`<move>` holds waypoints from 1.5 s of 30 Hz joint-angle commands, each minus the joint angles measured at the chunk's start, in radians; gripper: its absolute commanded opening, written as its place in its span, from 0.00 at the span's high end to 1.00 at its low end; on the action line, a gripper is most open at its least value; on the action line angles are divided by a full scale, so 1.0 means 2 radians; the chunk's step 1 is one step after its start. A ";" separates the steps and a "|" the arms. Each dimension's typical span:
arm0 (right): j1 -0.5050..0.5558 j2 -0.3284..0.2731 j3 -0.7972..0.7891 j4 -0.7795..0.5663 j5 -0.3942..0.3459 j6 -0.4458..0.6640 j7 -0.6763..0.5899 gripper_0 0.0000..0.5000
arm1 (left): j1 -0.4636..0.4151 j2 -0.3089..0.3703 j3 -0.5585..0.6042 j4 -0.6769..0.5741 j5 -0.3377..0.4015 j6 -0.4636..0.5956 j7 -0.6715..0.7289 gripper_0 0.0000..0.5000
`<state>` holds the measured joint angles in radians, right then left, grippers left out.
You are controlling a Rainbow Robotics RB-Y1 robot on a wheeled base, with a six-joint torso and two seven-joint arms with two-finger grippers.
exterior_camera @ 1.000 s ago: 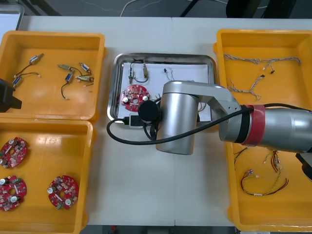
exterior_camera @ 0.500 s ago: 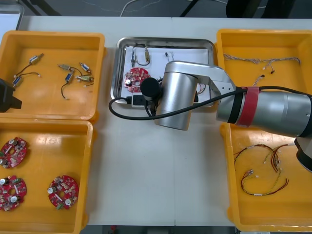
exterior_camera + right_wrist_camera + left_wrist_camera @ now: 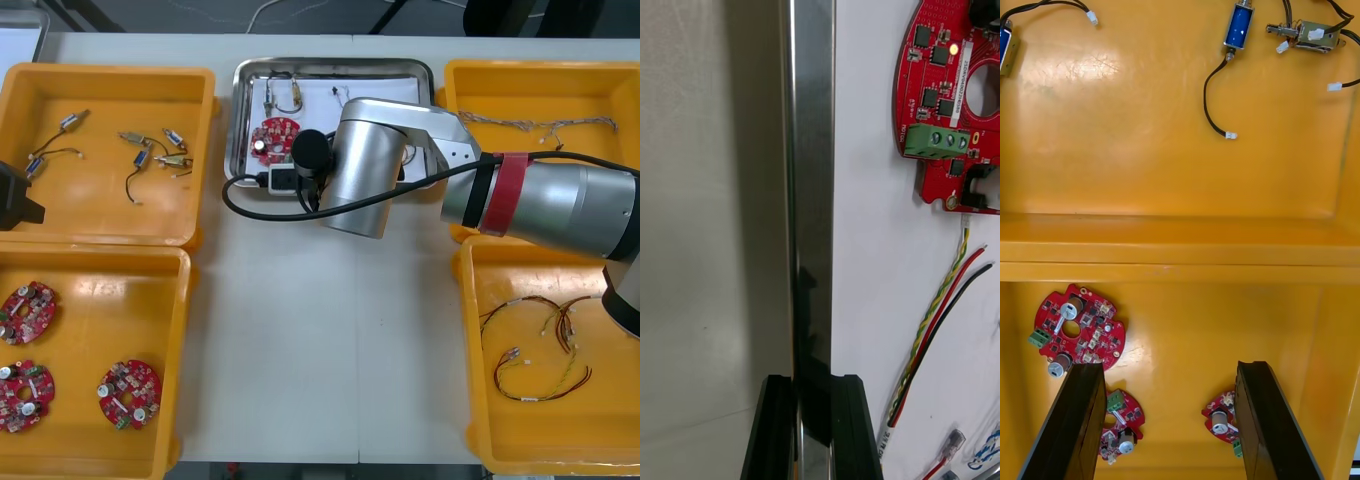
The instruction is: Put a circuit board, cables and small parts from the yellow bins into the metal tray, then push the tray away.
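**Across the bench's far middle: pincer on the tray's rim**

Nearest the robot, the left pincer [image 3: 1169,367] hangs released and idle over the left bins [image 3: 100,243]. Its fingers are well apart, with spare boards [image 3: 1073,328] below them. Beyond the bare bench [image 3: 320,340], the right arm [image 3: 540,205] reaches across to the tray [image 3: 240,120], which lies at the far middle between the two far bins. The right pincer [image 3: 812,382] is clenched on the tray's near rim, one finger outside the wall and one inside, with the polished edge between them.

The tray looks like thin, stiff sheet metal, light and likely to slide easily on the smooth bench. The rim seems the sensible hold, since a push there goes straight into the wall. It is narrow and glossy, though, so the grip could slip. The hold appears to sit near the middle of the rim rather than toward the board's end, so the tray might not swivel much.

The load lies loose on the white floor: a board [image 3: 944,105] just beside the rim, a red and yellow cable [image 3: 929,330], and small parts [image 3: 296,97] farther in. All look light, the board fragile, and a jerk could scatter them.

White print beside the board's green terminal block [image 3: 936,140] is too small to read, and no brand can be made out.
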<state>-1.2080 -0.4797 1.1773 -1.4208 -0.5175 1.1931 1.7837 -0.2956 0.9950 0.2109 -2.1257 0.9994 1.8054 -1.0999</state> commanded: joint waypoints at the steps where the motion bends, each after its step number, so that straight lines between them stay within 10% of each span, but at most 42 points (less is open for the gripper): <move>1: -0.037 0.011 -0.005 0.013 -0.003 -0.021 0.029 1.00 | 0.007 0.013 -0.006 -0.012 -0.004 -0.001 0.046 0.00; 29: -0.053 0.016 -0.004 0.069 -0.002 -0.094 0.014 0.99 | 0.007 0.013 -0.006 -0.012 -0.004 -0.001 0.046 0.00; 32: -0.054 0.017 -0.005 0.067 -0.002 -0.094 0.015 0.76 | 0.007 0.013 -0.006 -0.012 -0.004 -0.001 0.046 0.00; 37: -0.054 0.017 -0.005 0.065 -0.004 -0.090 0.021 0.04 | 0.007 0.013 -0.006 -0.012 -0.004 -0.001 0.046 0.00; 45: -0.053 0.012 -0.013 0.041 -0.035 -0.041 0.032 0.00 | 0.007 0.013 -0.006 -0.012 -0.004 -0.001 0.046 0.00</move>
<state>-1.2595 -0.4658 1.1772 -1.2842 -0.5754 1.0634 1.8224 -0.2956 0.9950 0.2109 -2.1258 0.9994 1.8054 -1.0998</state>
